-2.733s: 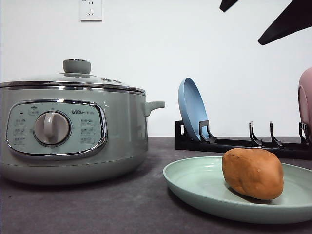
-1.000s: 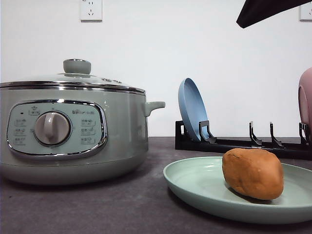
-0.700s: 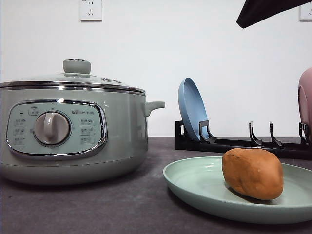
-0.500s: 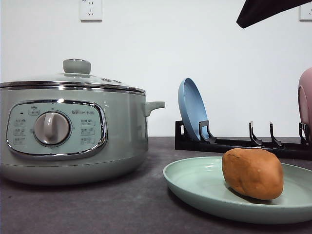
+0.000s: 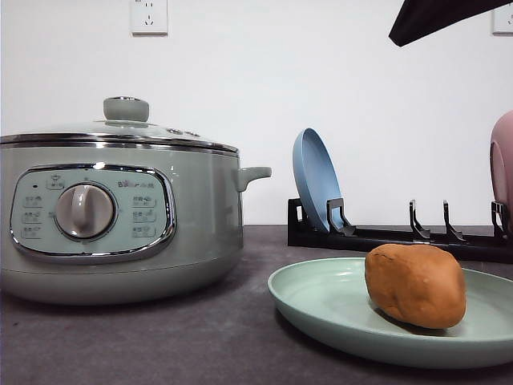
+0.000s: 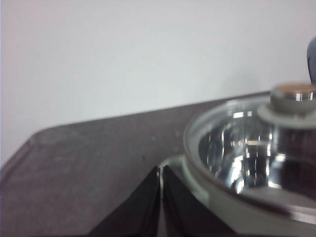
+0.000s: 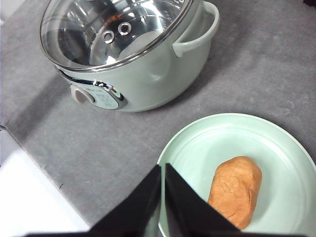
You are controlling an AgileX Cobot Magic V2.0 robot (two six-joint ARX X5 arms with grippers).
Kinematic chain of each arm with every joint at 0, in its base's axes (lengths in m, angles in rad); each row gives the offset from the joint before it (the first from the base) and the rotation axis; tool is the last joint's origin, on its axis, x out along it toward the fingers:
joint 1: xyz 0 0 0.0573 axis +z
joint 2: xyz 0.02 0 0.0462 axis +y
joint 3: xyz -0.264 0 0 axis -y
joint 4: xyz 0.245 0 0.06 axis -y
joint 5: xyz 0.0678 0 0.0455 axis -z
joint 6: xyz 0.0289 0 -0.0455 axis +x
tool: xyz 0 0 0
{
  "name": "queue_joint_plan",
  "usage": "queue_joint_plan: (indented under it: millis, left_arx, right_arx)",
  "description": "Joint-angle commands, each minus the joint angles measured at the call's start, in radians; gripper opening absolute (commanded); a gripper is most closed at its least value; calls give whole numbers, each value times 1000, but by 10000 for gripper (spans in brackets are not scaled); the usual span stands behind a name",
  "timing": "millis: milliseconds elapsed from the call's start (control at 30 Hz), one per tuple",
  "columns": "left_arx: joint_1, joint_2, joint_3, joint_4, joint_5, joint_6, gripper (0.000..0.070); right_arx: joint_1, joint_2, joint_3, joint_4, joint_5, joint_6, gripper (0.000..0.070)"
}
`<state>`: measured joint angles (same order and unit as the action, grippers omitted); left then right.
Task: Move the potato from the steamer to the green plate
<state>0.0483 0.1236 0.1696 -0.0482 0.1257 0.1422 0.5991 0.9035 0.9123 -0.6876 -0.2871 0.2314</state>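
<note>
The orange-brown potato (image 5: 415, 285) (image 7: 236, 190) lies on the pale green plate (image 5: 321, 301) (image 7: 207, 148), at the front right of the table. The sage-green steamer (image 5: 120, 208) (image 7: 148, 69) stands to the left with its glass lid on. High above the plate, my right gripper (image 7: 162, 173) is shut and holds nothing; a dark part of that arm (image 5: 437, 16) crosses the top right of the front view. Beside the steamer's lid (image 6: 256, 153), my left gripper (image 6: 161, 173) is shut and empty.
A black dish rack (image 5: 385, 233) stands behind the plate. It holds a blue plate (image 5: 317, 180) upright at its left end and a pink plate (image 5: 503, 160) at the right edge. The dark table (image 5: 160, 337) ends near the left gripper.
Over the last second nothing has moved. Before that, the right arm shifted at the top right of the front view.
</note>
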Motion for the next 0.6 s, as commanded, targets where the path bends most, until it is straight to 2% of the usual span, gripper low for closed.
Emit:
queue_joint_plan:
  millis: [0,567]
  left_arx:
    - [1,-20,-22,11,-4,-16,0]
    - [1,-121,-135,-141,-7,-23,0]
  right_arx:
    - [5,3,13,10,-1,-11,0]
    - [5,3,13,10,-1,-11,0]
